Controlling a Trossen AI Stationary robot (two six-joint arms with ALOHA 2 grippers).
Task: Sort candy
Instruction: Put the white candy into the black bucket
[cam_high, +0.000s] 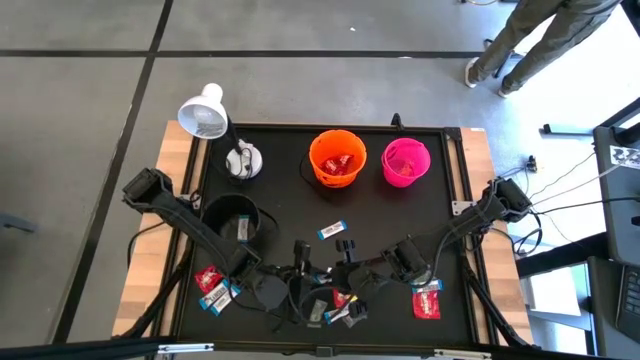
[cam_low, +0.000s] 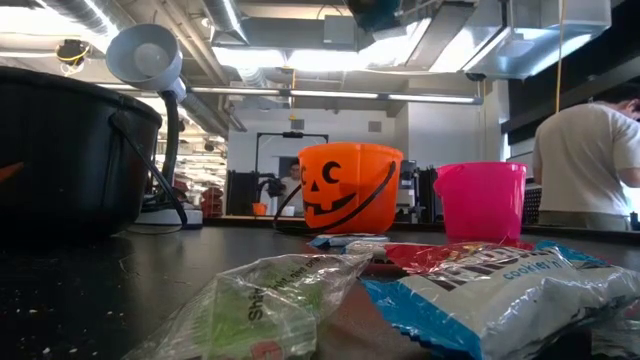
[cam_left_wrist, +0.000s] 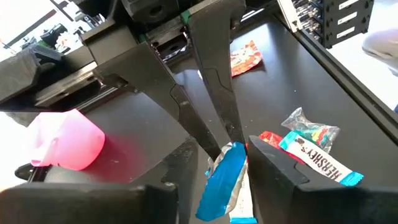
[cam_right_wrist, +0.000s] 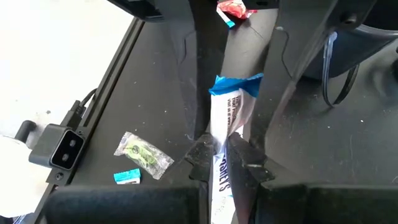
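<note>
A black tabletop (cam_high: 280, 215) in a workshop holds an orange bucket (cam_high: 336, 158), a pink bucket (cam_high: 405, 162) and a black bucket (cam_high: 232, 222), with a person (cam_high: 540, 40) standing beyond the far right corner. Both arms reach low toward the near middle, where a blue-and-white candy bar (cam_right_wrist: 231, 118) spans their tips. The right gripper (cam_right_wrist: 222, 152) pinches one end; the left gripper (cam_left_wrist: 239, 152) straddles the other end, jaws half-closed, grip unclear.

Bright even overhead lighting, ceiling strip lights (cam_low: 330, 60) blown out in the low view, foreground candy wrappers (cam_low: 500, 290) out of focus, white glare washing one side of the right wrist view, soft shadows on the table (cam_high: 290, 200).
</note>
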